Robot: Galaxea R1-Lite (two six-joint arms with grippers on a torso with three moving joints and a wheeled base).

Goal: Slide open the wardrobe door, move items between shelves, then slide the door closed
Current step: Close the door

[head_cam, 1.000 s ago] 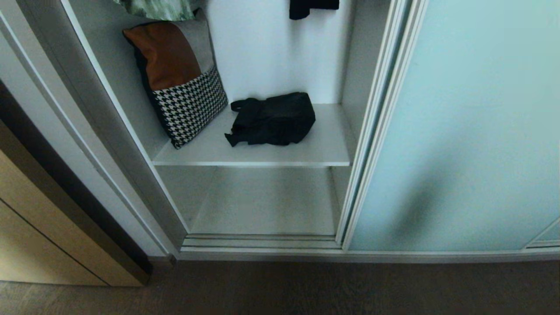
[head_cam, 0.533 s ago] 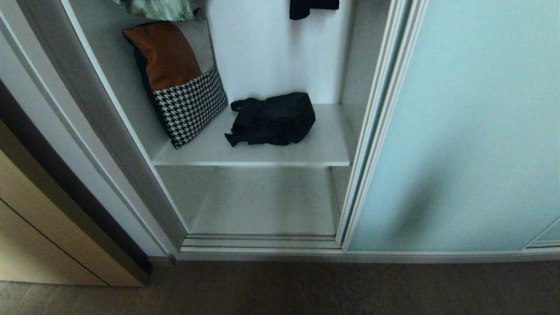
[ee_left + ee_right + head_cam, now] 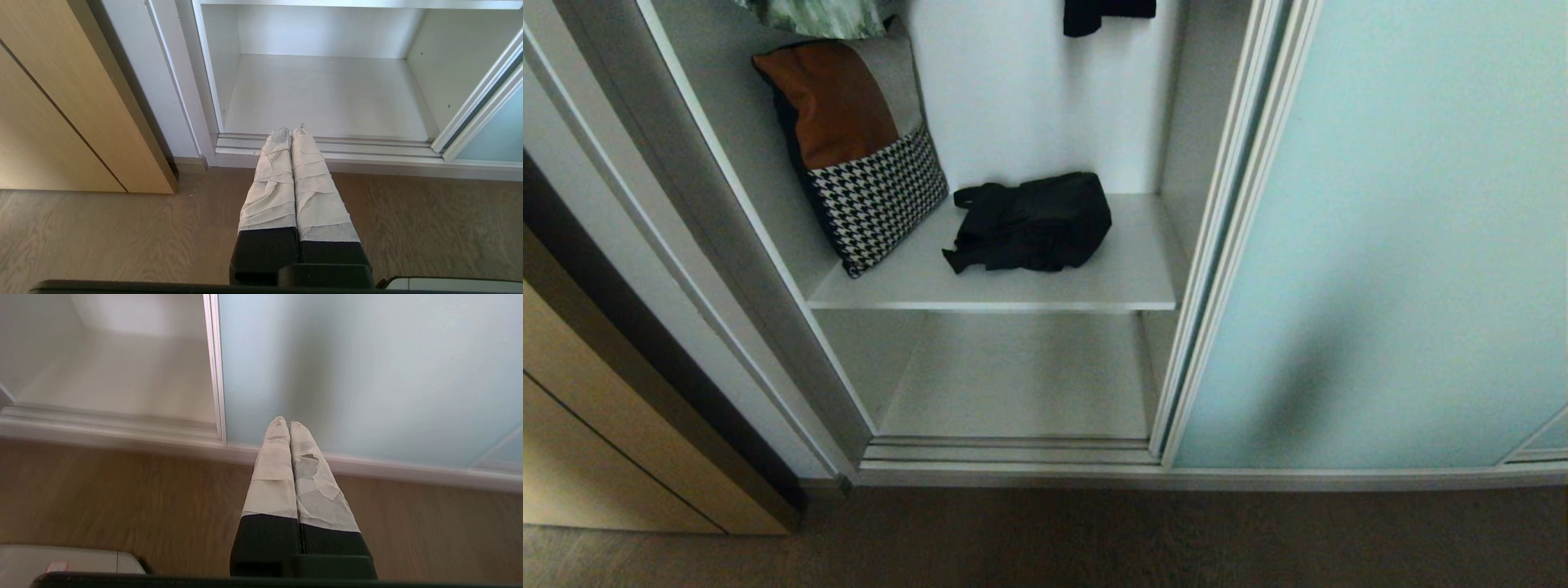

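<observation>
wood-grain floor (image 3: 102, 237) underfoot, white wardrobe ahead. left gripper (image 3: 291, 130) pressed shut on nothing, tape-wrapped fingers (image 3: 271, 179) together, hanging low over the floor just short of the bottom track (image 3: 367, 145), facing the bare bottom shelf (image 3: 327, 94). right gripper (image 3: 284, 421) likewise pinched closed and empty, pointed at the foot of the sliding wardrobe door (image 3: 367, 367), near its white-silver edge. neither arm visible from the head camera (both look parked low, probably so as not to block the opening).

further out: frosted aqua sliding wardrobe door (image 3: 1388, 229) pushed aside to the right, compartment exposed. black fabric bundle (image 3: 1033, 220) with straps lying flat on the upper shelf (image 3: 1127, 278), near the front and well within reach. brown, grey and houndstooth cushion (image 3: 858, 147) leaning against the left wall beside it, apart from it. lower shelf (image 3: 1021, 376) free beneath, likely the destination. tan wood-grain door (image 3: 596, 441) at far left.
</observation>
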